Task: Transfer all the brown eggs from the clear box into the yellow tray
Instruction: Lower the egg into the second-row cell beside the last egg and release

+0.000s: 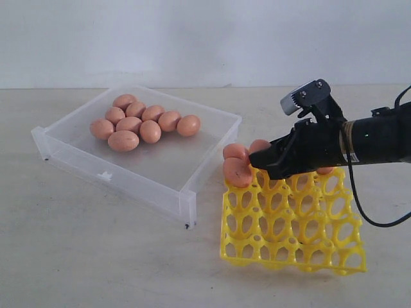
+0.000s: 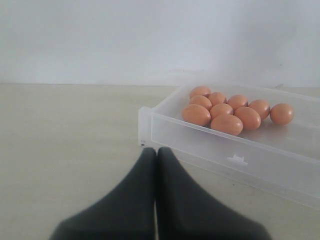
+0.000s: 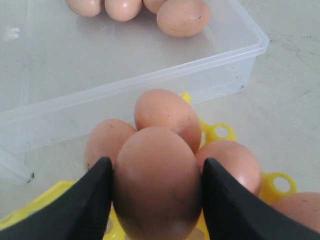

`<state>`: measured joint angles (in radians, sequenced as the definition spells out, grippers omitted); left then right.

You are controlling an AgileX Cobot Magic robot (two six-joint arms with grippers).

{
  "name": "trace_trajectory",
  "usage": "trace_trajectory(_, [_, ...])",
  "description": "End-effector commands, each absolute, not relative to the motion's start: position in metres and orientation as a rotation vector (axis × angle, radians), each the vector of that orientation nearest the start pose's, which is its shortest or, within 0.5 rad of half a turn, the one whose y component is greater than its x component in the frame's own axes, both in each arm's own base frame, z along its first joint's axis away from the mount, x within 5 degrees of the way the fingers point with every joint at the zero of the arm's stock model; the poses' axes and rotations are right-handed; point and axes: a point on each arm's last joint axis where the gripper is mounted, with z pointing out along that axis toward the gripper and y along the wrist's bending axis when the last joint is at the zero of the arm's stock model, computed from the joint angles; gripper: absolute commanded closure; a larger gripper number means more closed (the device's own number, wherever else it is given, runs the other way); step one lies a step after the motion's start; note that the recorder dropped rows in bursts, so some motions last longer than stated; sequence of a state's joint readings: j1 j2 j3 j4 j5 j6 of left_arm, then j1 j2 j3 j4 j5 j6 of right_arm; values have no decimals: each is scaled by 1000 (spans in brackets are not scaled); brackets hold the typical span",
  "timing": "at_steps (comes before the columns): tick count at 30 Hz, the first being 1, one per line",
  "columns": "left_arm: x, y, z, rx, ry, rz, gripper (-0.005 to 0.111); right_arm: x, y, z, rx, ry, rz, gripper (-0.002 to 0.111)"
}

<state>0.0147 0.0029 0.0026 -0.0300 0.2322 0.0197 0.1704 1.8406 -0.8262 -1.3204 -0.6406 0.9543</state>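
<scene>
My right gripper (image 1: 252,168) (image 3: 156,161) is shut on a brown egg (image 3: 157,182) over the far left corner of the yellow tray (image 1: 289,231) (image 3: 220,132). Other brown eggs (image 1: 235,152) (image 3: 167,112) sit close together in the tray cells right behind the held one. Several more brown eggs (image 1: 138,122) (image 2: 227,112) (image 3: 182,17) lie clustered at the far side of the clear box (image 1: 128,176) (image 2: 225,150) (image 3: 150,82), left of the tray. My left gripper (image 2: 156,150) is shut on nothing, held high over the table, well away from the box; the exterior view does not show it.
The box and the tray stand side by side on a pale tabletop (image 1: 96,256), almost touching at the tray's far left corner. A black cable (image 1: 359,212) hangs from the right arm beside the tray. A white wall (image 1: 192,38) closes the back.
</scene>
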Motion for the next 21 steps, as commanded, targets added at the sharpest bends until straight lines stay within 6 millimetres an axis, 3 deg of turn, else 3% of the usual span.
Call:
trace_trajectory(1, [56, 0, 192, -15, 1716, -10, 111, 322, 107, 150, -831, 2058, 642, 106])
trace_trajectory(4, [56, 0, 192, -15, 1716, -10, 111, 322, 107, 149, -843, 2059, 641, 99])
trace_trajectory(12, [56, 0, 192, -15, 1716, -10, 111, 322, 107, 149, -839, 2059, 642, 61])
trace_trajectory(16, [56, 0, 192, -15, 1716, -10, 111, 322, 107, 149, -836, 2059, 642, 53])
trace_trajectory(21, [56, 0, 192, -15, 1716, -10, 111, 322, 107, 149, -836, 2059, 642, 52])
